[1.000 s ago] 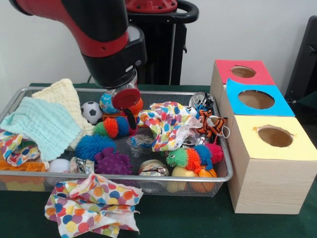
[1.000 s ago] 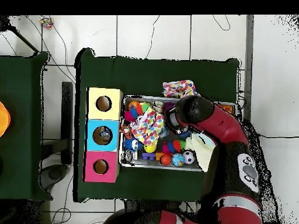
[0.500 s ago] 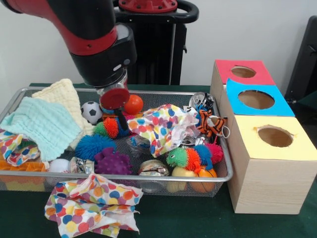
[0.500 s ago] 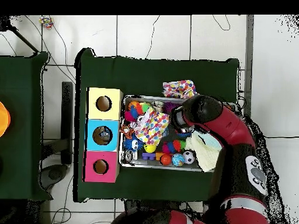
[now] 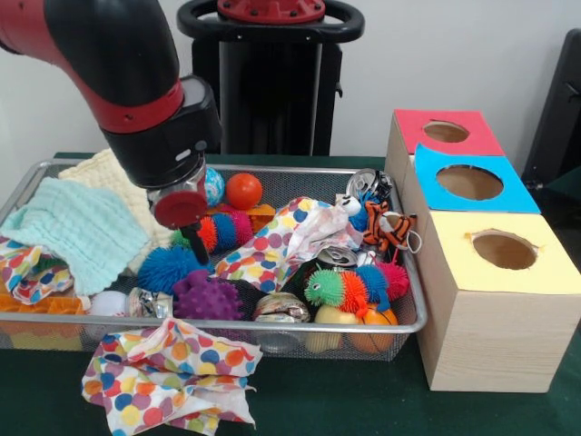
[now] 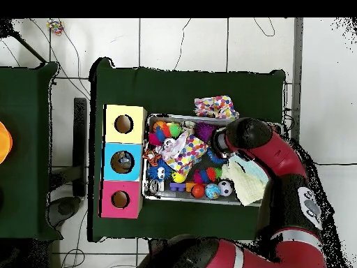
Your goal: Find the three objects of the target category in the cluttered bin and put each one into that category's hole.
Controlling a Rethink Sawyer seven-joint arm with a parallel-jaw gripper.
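Sorting task at the search stage, wire bin (image 5: 413, 300) as landmark. My claw (image 5: 188, 238) hangs low over the bin's left-centre, beside the rainbow spiky caterpillar (image 5: 218, 230); only one black fingertip shows below my wrist and its red disc (image 5: 179, 208), so I cannot tell how far it is open or whether it has hold of anything.

Progress, as I judge it: the target category is not marked anywhere I can see, so the three wanted objects cannot be singled out, and no item is on its way to a hole.

Containers right of the bin: a red-topped box (image 5: 444, 133), a blue-topped box (image 5: 469, 183) and a yellow-topped box (image 5: 505, 252), each with one round hole. From overhead the blue-topped box's hole shows something dark inside; the other two look empty.

Bin contents: a polka-dot cloth (image 5: 272, 250) across the middle, a mint washcloth (image 5: 76, 227) at the left end, an orange ball (image 5: 243, 191) at the far wall, a purple spiky ball (image 5: 206, 298) at the near wall, a crushed can (image 5: 335, 257) and a toy tiger (image 5: 388, 229) toward the boxes. A second polka-dot cloth (image 5: 171, 374) lies outside, before the near wall.
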